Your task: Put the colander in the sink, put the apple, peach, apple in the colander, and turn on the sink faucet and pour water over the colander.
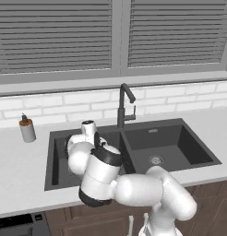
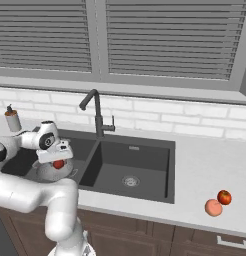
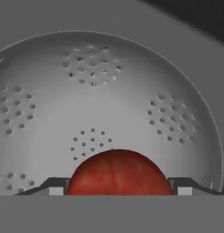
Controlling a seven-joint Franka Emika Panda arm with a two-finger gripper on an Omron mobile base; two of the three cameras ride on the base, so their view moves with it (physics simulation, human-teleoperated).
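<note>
Apple [image 3: 119,172] sits between the tips of the pincer [image 3: 119,189], jaws apart around it, directly over the colander [image 3: 132,113] bowl in the left sink [image 2: 145,145] basin. Release looks imminent. Right base view adds peach [image 2: 213,207] and second apple [image 2: 224,196], far right on the tabletop [image 2: 205,165].

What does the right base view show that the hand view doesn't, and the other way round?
Right base view alone: the sink faucet, the right basin of the sink, a soap dispenser, and on the counter a peach beside a red apple.

Hand view alone: the holes dotting the colander inside, and the dark finger tips flanking the fruit.

Both: a red apple over the colander.
</note>
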